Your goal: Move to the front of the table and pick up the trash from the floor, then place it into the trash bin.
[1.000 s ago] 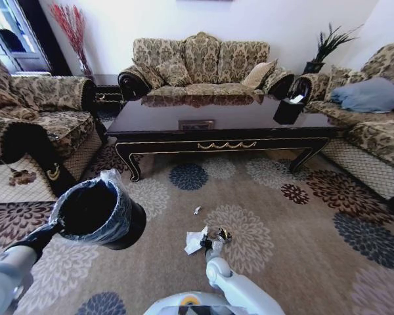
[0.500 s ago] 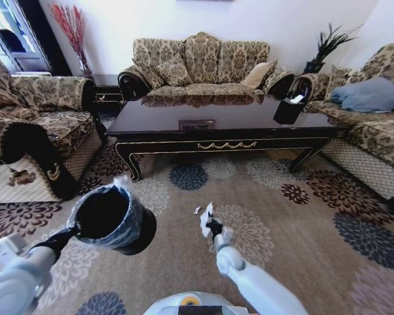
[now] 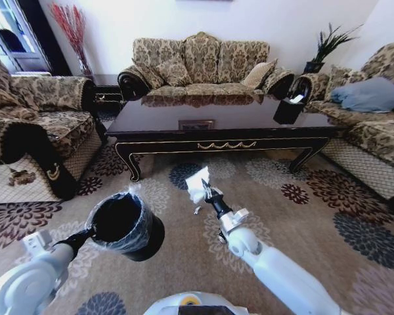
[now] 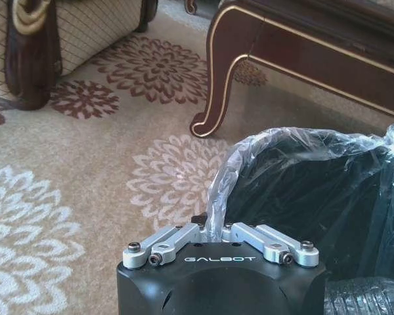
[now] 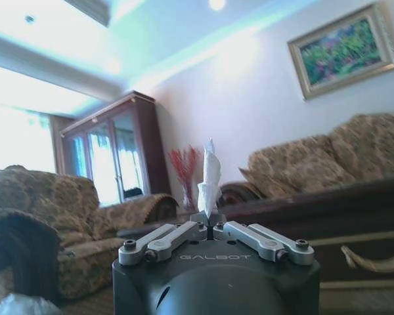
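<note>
1. Nearest, at the robot's left, the left gripper point(image 4: 213, 231) is closed on the rim of the bin point(image 3: 126, 224), a small black bucket lined with a thin clear bag. It holds the bin off the carpet, mouth tilted up.
2. Just to the right of the bin, a little farther out, the right gripper point(image 3: 204, 190) is raised above the carpet, its fingers pinched tight on a crumpled white tissue point(image 3: 197, 184).
3. The tissue stands up from the fingertips like a small flag. It looks very light, soft and easily torn; it should drop freely, though it may cling to a pad. A pinch at its bunched middle holds best.
4. On the carpet below the tissue lies a tiny white scrap point(image 3: 196, 210), also likely weightless and hard to pinch.
5. Farther off stands the table point(image 3: 223, 125), dark and glossy.
</note>
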You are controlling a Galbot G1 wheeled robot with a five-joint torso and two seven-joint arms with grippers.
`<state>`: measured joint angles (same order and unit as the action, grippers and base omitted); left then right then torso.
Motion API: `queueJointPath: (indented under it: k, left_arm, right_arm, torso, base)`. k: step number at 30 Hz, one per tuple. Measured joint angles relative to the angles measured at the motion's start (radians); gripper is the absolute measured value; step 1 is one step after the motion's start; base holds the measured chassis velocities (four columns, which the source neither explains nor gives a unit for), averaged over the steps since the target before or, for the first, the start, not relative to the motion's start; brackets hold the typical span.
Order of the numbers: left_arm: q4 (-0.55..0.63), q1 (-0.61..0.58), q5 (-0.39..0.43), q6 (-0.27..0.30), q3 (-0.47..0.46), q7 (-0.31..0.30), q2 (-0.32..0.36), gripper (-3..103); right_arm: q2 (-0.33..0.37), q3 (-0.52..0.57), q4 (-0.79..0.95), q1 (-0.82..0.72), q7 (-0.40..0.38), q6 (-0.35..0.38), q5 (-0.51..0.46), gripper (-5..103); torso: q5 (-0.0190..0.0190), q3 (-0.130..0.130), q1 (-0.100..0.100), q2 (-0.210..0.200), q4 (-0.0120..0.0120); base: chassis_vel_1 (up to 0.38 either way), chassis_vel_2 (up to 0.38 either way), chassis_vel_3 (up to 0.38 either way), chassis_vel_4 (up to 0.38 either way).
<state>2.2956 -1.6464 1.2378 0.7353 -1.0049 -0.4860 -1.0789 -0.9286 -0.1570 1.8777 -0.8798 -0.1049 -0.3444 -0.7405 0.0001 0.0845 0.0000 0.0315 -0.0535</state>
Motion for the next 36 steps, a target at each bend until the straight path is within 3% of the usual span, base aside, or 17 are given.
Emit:
queueJointPath:
  k: [4,9,14,26,36]
  left_arm:
    - [-0.043,0.041,0.007,0.000,0.040,-0.005,0.039,4]
    - [-0.113,0.111,0.013,0.000,0.111,-0.017,0.066,4]
    - [-0.188,0.205,0.014,0.000,0.197,-0.031,0.073,4]
    - [-0.302,0.371,0.014,0.000,0.352,-0.036,0.087,4]
    - [-0.376,0.525,0.051,0.000,0.455,-0.060,0.088,4]
  right_arm:
    - [0.000,-0.020,-0.009,0.081,0.049,-0.023,-0.020,0]
    - [-0.033,-0.149,-0.066,0.259,0.132,-0.076,-0.088,0]
    - [-0.078,-0.210,-0.107,0.325,0.146,-0.088,-0.096,0]
    - [-0.121,-0.316,-0.139,0.355,0.170,-0.113,-0.071,0]
    - [-0.238,-0.400,-0.248,0.372,0.185,-0.133,-0.031,0]
  torso:
    - [-0.0003,0.000,0.000,0.000,0.0001]
    - [0.0000,0.000,0.000,0.000,0.0004]
    - [-0.0004,0.000,0.000,0.000,0.0000]
    - [-0.0001,0.000,0.000,0.000,-0.0001]
    - [-0.0002,0.000,0.000,0.000,0.0002]
  base:
    - [0.000,0.000,0.000,0.000]
    - [0.000,0.000,0.000,0.000]
    - [0.000,0.000,0.000,0.000]
    - [0.000,0.000,0.000,0.000]
    - [0.000,0.000,0.000,0.000]
